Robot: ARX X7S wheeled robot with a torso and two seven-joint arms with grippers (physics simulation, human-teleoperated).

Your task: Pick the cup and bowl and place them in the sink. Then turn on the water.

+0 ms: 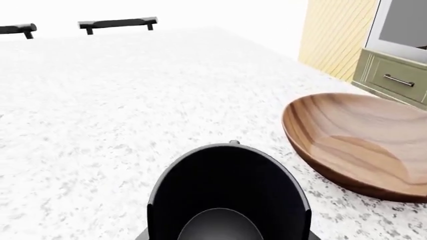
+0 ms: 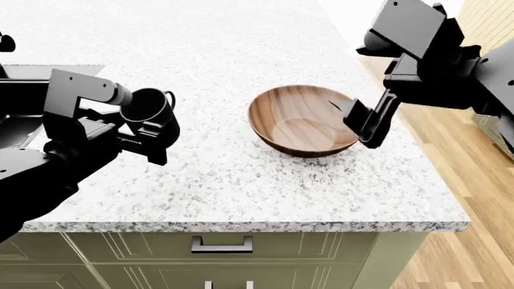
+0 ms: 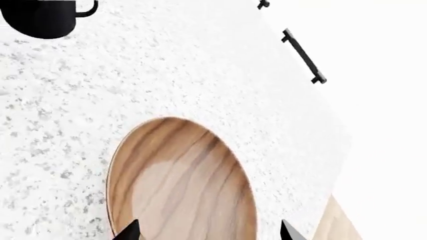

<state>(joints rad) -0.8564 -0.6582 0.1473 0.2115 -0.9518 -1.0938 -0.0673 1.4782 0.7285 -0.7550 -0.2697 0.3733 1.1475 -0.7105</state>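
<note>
My left gripper (image 2: 149, 123) is shut on the black cup (image 2: 148, 106) and holds it over the left part of the counter, handle on the right side. In the left wrist view the cup (image 1: 227, 200) fills the lower middle and hides the fingers. The brown wooden bowl (image 2: 304, 120) sits on the counter right of centre and also shows in the left wrist view (image 1: 360, 140). My right gripper (image 3: 207, 232) is open just above the bowl (image 3: 183, 185): one fingertip lies over its inside, the other beyond its rim. The black sink (image 2: 18, 84) shows partly at the far left.
The speckled white counter (image 2: 241, 174) ends at a front edge with green drawers (image 2: 222, 244) below. Wood floor (image 2: 473, 198) lies to the right. Black cabinet handles (image 1: 117, 23) stand beyond the counter. A small black part (image 2: 6, 42), perhaps the faucet, shows above the sink.
</note>
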